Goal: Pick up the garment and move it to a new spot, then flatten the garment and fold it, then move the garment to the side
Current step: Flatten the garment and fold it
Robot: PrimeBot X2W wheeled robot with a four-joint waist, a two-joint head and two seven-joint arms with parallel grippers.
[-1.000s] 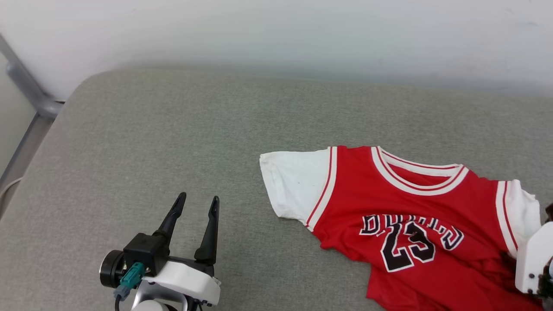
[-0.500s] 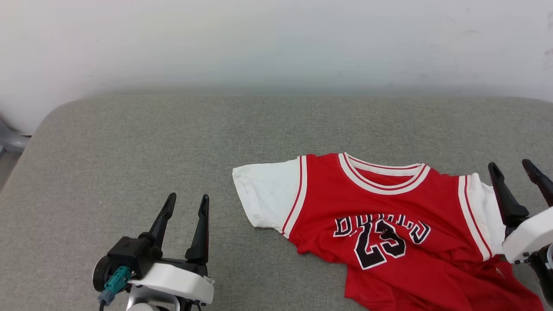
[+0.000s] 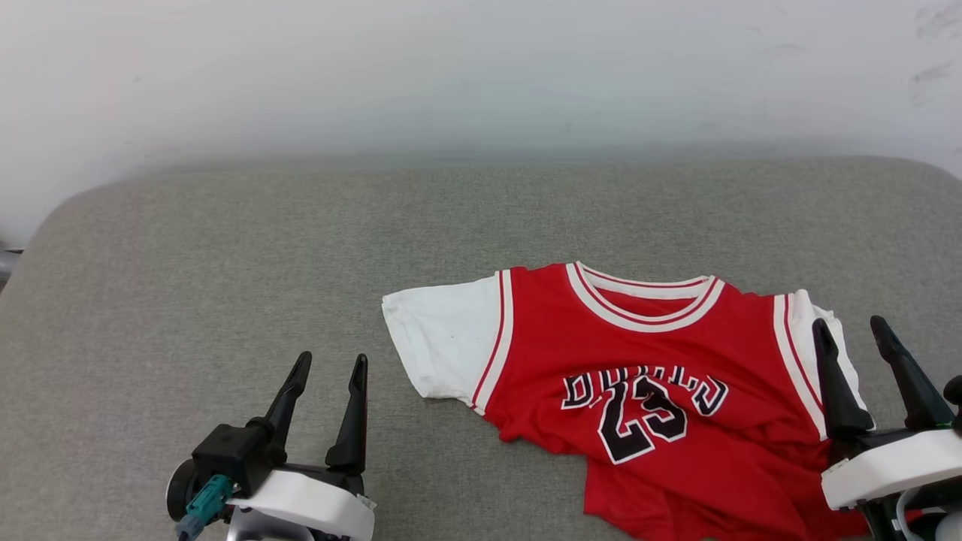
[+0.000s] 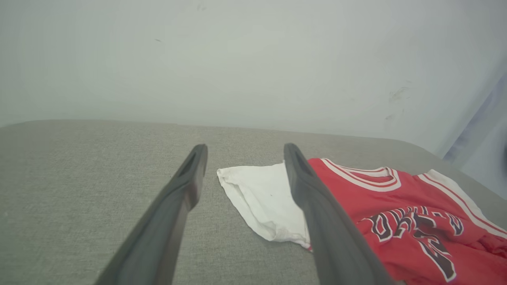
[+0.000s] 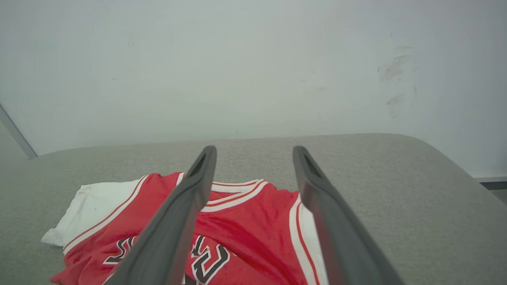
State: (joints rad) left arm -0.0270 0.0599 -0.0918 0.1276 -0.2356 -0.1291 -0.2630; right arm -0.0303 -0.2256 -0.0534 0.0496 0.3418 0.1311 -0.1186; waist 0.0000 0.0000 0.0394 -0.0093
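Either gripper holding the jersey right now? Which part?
Nothing is held. The left gripper stands open over the gray cushion, apart from the garment; the right gripper stands open by its sleeve, pinching no fabric.

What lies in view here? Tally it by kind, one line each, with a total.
garment: 1
grippers: 2 (left gripper, right gripper, both open)
grey cushion: 1
Total: 4
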